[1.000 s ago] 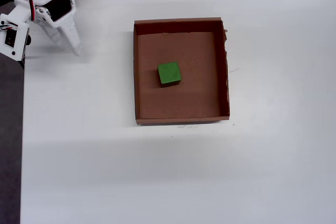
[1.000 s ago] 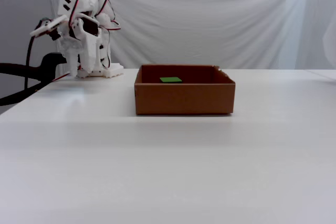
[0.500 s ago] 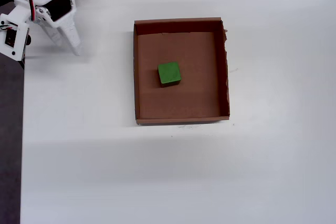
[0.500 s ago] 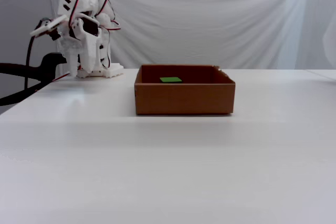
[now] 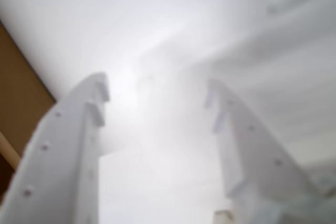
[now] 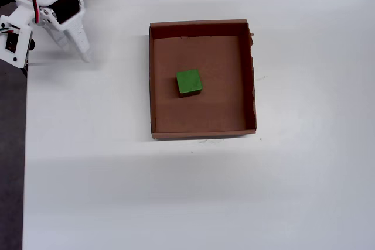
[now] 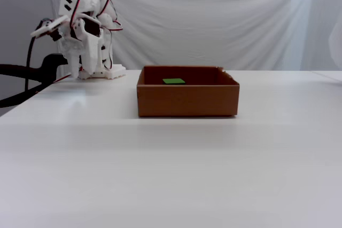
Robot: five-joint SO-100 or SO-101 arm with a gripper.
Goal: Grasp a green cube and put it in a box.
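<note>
The green cube (image 6: 188,82) lies on the floor of the brown cardboard box (image 6: 202,23), a little left of its middle in the overhead view. In the fixed view only the cube's top (image 7: 173,81) shows above the box wall (image 7: 187,100). My white gripper (image 6: 70,44) is folded back by the arm's base at the table's far left corner, well away from the box. It points down at the table in the fixed view (image 7: 81,70). In the blurred wrist view the gripper (image 5: 157,95) has its fingers spread wide with nothing between them.
The table's left edge (image 6: 26,144) runs close beside the arm, with dark floor beyond. A black chair (image 7: 21,76) stands left of the table. A white cloth (image 7: 214,20) hangs behind. A blurred brown surface (image 5: 18,93) fills the wrist view's left edge.
</note>
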